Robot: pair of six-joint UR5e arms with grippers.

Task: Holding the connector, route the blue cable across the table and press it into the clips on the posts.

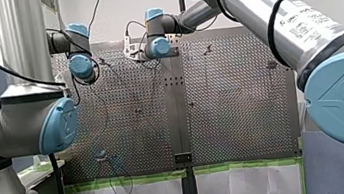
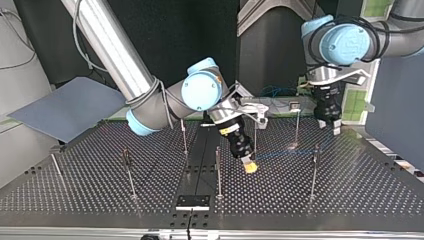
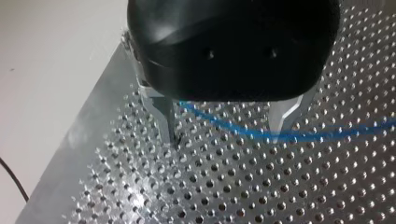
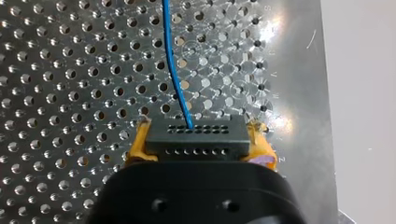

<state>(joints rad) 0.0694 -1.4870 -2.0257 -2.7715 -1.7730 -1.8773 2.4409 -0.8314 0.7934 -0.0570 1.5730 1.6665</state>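
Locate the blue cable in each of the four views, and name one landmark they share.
Front view: too faint to tell.
Top view: blue cable runs from my right gripper toward my left gripper.
Left wrist view: blue cable crosses between the fingers.
Right wrist view: blue cable leaves the gripped connector.
Shared landmark: the perforated table.

Two arms reach over one perforated tabletop (image 2: pixel 350 190): my right arm (image 2: pixel 115 50) and my left arm (image 2: pixel 395 35). Each carries one pincer, so there are two in all: my right pincer (image 2: pixel 251 167) and my left pincer (image 2: pixel 335 130). Each pincer has two fingers: two metal fingers (image 3: pixel 166 116) on the left one, two yellow pads (image 4: pixel 137 144) on the right one. There is one blue cable (image 4: pixel 175 70) and one connector (image 4: pixel 196 137). In the top view seven thin posts (image 2: pixel 218 170) can be counted on the tabletop, and one small black plate (image 2: pixel 192 201) at its near edge.
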